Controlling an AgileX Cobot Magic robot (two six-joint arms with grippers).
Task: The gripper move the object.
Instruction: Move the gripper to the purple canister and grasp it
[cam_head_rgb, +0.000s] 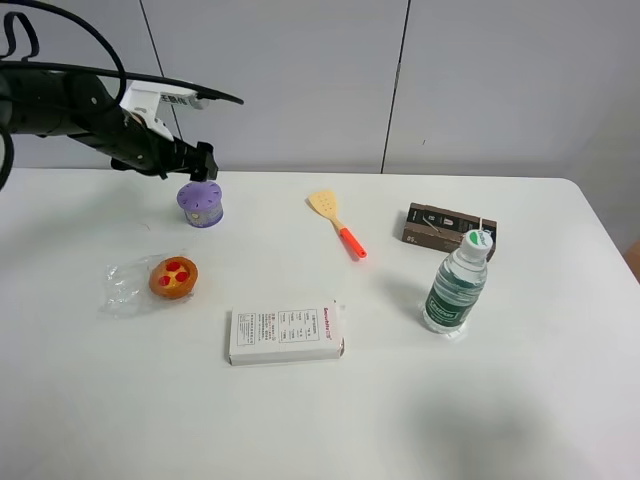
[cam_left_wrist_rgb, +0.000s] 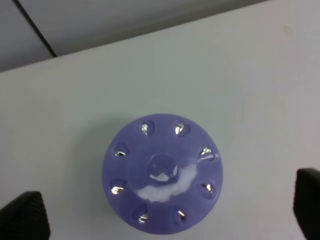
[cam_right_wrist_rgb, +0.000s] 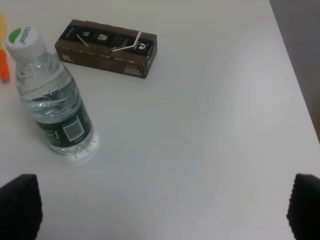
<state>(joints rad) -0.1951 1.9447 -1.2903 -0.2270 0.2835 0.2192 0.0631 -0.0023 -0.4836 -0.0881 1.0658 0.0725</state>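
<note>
The object, a small squat purple cylinder (cam_head_rgb: 200, 203) with a ring of dots on its lid, stands on the white table at the back left. My left gripper (cam_head_rgb: 205, 160) hangs just above it. In the left wrist view the cylinder (cam_left_wrist_rgb: 162, 172) lies between the open gripper (cam_left_wrist_rgb: 165, 212). The black fingertips (cam_left_wrist_rgb: 22, 217) show wide apart at either side and do not touch it. My right gripper (cam_right_wrist_rgb: 162, 207) is open and empty above bare table. The right arm is out of the exterior view.
An orange tart (cam_head_rgb: 174, 277) in clear wrap lies in front of the cylinder. A white box (cam_head_rgb: 286, 333), a yellow spatula (cam_head_rgb: 337, 224), a brown carton (cam_head_rgb: 449, 228) and a water bottle (cam_head_rgb: 457, 283) lie to the right. The bottle (cam_right_wrist_rgb: 50, 100) and carton (cam_right_wrist_rgb: 107, 47) also show in the right wrist view.
</note>
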